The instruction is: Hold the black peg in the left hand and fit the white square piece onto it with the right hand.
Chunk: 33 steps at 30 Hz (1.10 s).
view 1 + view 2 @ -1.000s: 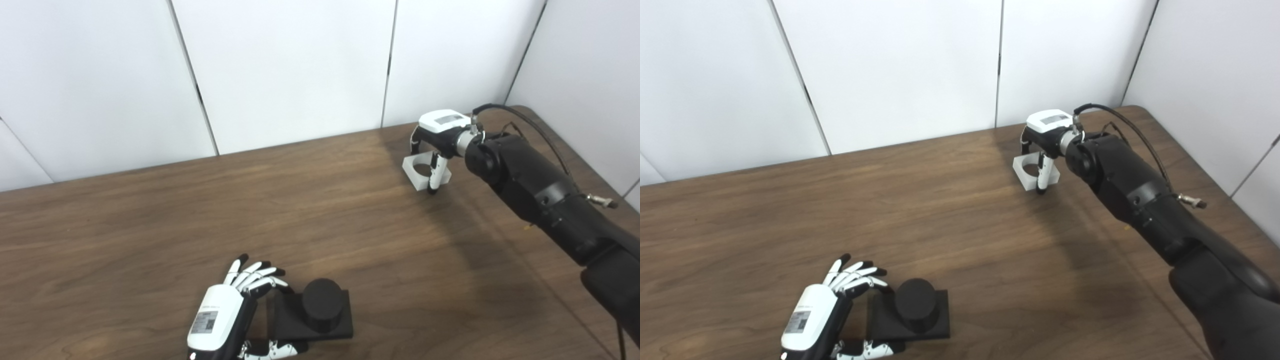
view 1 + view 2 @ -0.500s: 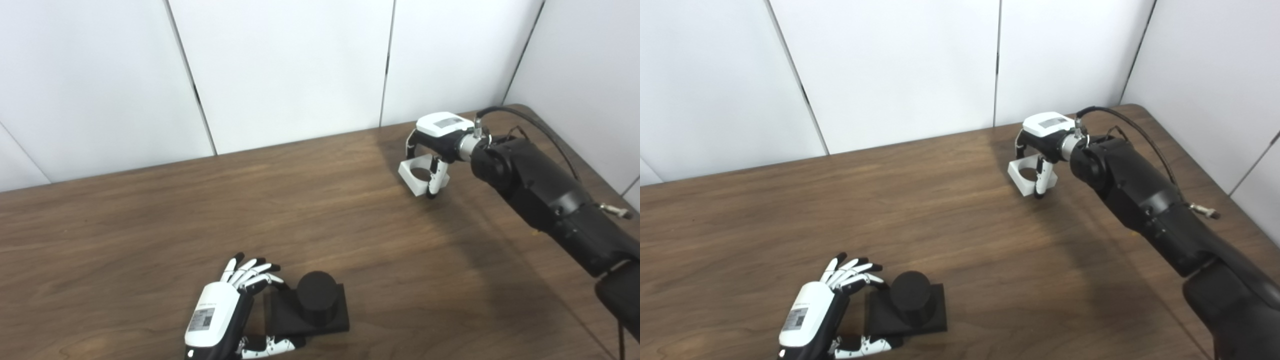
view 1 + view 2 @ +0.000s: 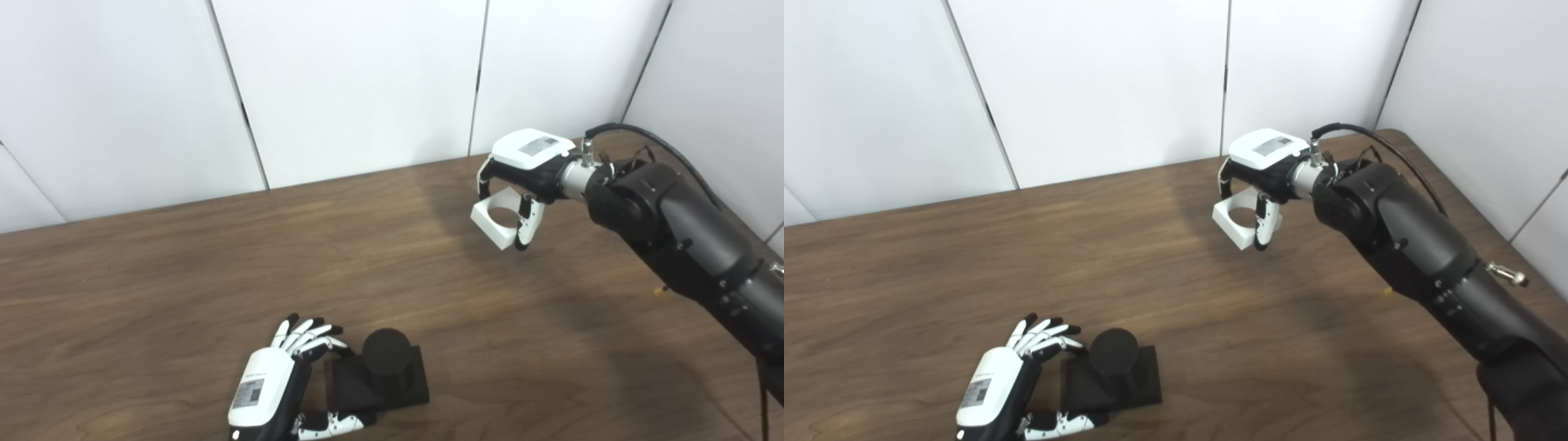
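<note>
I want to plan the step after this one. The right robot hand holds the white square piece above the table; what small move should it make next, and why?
Probably carry the white square piece in the right robot hand toward the black peg. The left robot hand grips the peg's base near the table's front edge, and the piece hangs far from it.

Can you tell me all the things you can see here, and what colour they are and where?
Black round peg on a flat black square base: one, black, near front edge of the table, left of middle.
White square piece with a round hole: one, white, held up off the table at far right.
Wooden table: one, dark brown, fills the lower part of the picture.
Wall panels: white, behind the table.
Left hand: one, white and black, fingers around the base's left edge.
Right hand: one, white and black, shut on the white piece.
</note>
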Each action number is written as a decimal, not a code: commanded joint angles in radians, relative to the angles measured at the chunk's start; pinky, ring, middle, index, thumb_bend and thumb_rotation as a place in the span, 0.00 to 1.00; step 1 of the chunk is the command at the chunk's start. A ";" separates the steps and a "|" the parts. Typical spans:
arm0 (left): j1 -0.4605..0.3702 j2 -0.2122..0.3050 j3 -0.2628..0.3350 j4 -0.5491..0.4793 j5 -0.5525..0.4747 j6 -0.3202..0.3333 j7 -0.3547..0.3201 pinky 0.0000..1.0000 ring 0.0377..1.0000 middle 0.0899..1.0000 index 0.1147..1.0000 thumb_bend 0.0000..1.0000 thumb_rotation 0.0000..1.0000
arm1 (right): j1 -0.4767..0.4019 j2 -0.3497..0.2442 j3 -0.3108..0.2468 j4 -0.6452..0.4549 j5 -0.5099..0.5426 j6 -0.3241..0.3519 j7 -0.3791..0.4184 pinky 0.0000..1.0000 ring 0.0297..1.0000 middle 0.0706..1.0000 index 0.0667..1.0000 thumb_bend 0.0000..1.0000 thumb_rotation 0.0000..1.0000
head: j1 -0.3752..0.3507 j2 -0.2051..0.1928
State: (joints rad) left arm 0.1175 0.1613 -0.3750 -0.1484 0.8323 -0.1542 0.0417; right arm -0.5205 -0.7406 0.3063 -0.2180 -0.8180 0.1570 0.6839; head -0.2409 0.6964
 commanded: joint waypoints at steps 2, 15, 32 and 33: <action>-0.007 0.004 -0.004 0.022 0.009 -0.009 0.015 1.00 0.89 0.79 0.42 0.51 0.05 | -0.033 -0.014 -0.039 -0.106 -0.002 0.022 0.037 0.95 0.88 0.77 0.45 0.52 0.13 | 0.001 0.001; -0.011 -0.003 -0.008 0.019 0.025 0.009 0.004 1.00 0.88 0.79 0.42 0.51 0.04 | -0.049 0.047 -0.067 -0.358 0.022 0.059 0.220 0.97 0.87 0.76 0.45 0.52 0.14 | 0.022 0.023; -0.028 -0.007 -0.014 0.024 0.030 0.016 0.005 1.00 0.87 0.78 0.42 0.51 0.05 | -0.130 0.154 -0.067 -0.570 0.059 0.131 0.414 0.98 0.85 0.75 0.45 0.52 0.14 | 0.042 0.069; -0.028 -0.008 -0.014 0.023 0.032 0.019 0.003 1.00 0.87 0.78 0.42 0.51 0.05 | -0.135 0.159 -0.065 -0.579 0.057 0.134 0.425 0.98 0.85 0.75 0.45 0.52 0.14 | 0.042 0.072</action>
State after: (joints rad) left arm 0.1026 0.1563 -0.3826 -0.1395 0.8366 -0.1464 0.0419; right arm -0.5980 -0.5815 0.2565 -0.7716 -0.7589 0.2729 1.1030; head -0.1994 0.7669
